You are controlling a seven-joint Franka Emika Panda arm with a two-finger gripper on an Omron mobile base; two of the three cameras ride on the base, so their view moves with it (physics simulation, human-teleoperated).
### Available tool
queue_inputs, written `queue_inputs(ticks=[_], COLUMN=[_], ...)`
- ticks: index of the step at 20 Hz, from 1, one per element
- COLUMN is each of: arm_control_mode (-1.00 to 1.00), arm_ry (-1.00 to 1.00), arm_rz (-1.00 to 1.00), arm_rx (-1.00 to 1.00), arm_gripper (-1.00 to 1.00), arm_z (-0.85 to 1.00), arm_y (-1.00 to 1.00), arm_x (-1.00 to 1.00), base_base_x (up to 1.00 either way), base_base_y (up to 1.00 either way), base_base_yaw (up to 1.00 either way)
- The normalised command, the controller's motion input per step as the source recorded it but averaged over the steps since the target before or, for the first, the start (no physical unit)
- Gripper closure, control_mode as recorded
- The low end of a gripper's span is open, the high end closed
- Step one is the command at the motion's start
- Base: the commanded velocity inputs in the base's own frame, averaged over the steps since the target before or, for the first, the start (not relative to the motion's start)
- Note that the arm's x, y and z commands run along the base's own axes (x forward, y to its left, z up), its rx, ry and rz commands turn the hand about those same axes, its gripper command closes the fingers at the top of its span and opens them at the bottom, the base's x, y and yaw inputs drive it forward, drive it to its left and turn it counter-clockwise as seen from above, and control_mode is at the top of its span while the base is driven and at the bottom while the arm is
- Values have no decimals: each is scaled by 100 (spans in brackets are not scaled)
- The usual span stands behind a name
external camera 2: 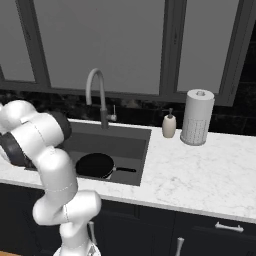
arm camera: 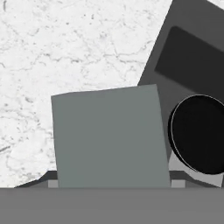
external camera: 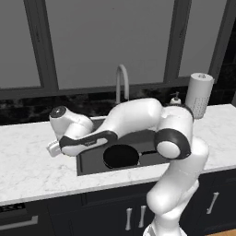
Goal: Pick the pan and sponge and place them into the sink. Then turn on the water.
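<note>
Reaching left over the white marble desk (external camera: 27, 161), the arm carries its claw (arm camera: 111, 181) just past the sink's left rim, clamped on the sponge (arm camera: 109, 135), whose grey face sits between the fingertips in the hand view. To the right, the pan (external camera: 120, 156) lies in the sink (external camera 2: 131, 136), handle pointing right. Farther right stand a soap bottle (external camera 2: 169, 125) and a paper towel roll (external camera 2: 197, 117). No writing can be read.
</note>
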Motion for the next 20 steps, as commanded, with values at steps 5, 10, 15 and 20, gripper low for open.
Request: queue_inputs(ticks=[5, 10, 15, 20], arm_control_mode=[-100, -100, -100, -100], arm_ry=[0, 4, 12, 19], arm_rz=[0, 0, 0, 0], arm_rx=[0, 0, 0, 2], arm_gripper=[100, 100, 100, 100], arm_z=[89, 61, 41, 20], arm_y=[-100, -100, -100, -100], arm_x=[-36, -33, -33, -7], base_base_x=[0, 0, 0, 0], base_base_y=[0, 0, 0, 0], base_base_yaw=[0, 0, 0, 0])
